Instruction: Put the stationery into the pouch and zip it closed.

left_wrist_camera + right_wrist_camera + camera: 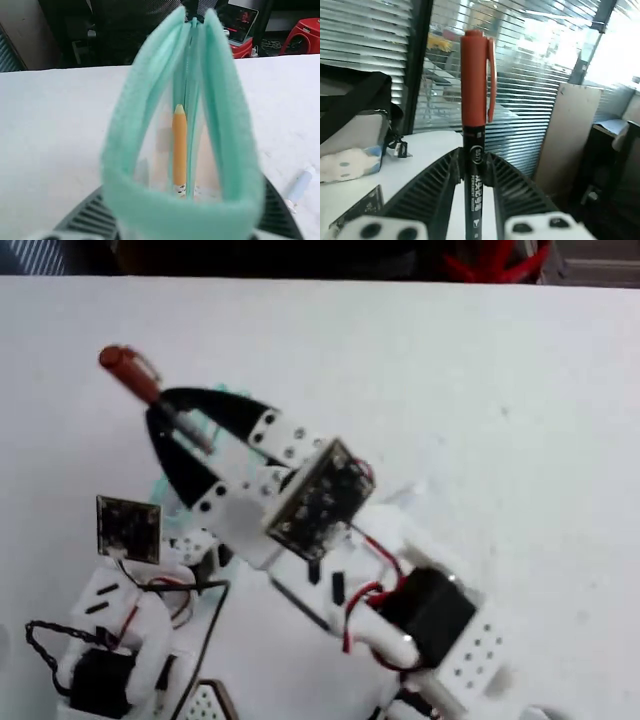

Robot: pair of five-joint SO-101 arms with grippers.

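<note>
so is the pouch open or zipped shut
Open. The pouch gapes wide between its mint edges, and an orange pencil shows inside it.

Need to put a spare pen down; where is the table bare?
Bare: the table beyond the marker up to its far edge, and everything well right of the right arm. Crowded: near left, around the left arm and pouch.
</note>
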